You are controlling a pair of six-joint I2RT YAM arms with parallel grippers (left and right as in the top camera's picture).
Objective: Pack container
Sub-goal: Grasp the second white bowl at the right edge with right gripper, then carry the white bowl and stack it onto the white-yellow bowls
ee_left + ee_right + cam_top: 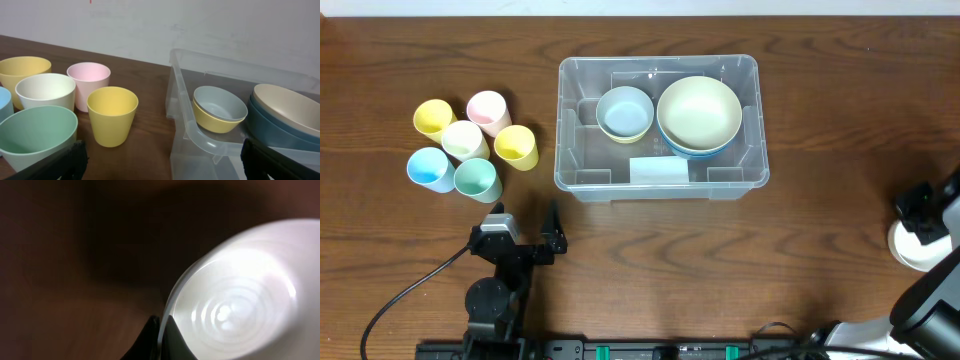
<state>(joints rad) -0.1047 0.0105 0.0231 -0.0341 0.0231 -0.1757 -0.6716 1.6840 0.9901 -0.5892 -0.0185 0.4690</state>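
Fingers are best set on the rim of the container (pixel 582 160), judged light, stiff, slippery, at mid tabletop (pixel 800 260) with bowls (pixel 698 115) inside; left fingers (pixel 555 220) are spread wide by the cups (pixel 470 145), right fingers (pixel 152 336) clamped on a white vessel's (pixel 235 305) rim

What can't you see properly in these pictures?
- White thing: overhead, the right arm covers part of it. The right wrist view is blurred, so I cannot tell if it is a bowl or a cup.
- Under the cream bowl: overhead, it hides how many are stacked below.
- Label on the container: overhead, any writing is too small.
- Blue cup: left wrist, cut off by the left edge.
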